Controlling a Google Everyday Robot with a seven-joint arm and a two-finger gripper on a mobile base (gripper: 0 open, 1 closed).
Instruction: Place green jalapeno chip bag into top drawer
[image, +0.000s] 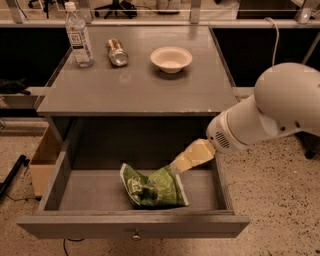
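The green jalapeno chip bag (150, 187) lies crumpled on the floor of the open top drawer (132, 226), near its front middle. The drawer is pulled out under the grey table, its small round knob facing me. My gripper (181, 163) hangs over the drawer's right side, just above and to the right of the bag's upper right corner. The gripper's tan fingertip end points down-left toward the bag, and the white arm behind it fills the right side of the view. The bag rests on the drawer floor by itself.
On the grey tabletop (145, 90) stand a clear water bottle (78, 36), a silver can (117, 52) lying on its side, and a white bowl (171, 59). A cardboard box (44, 160) sits on the floor to the left of the drawer.
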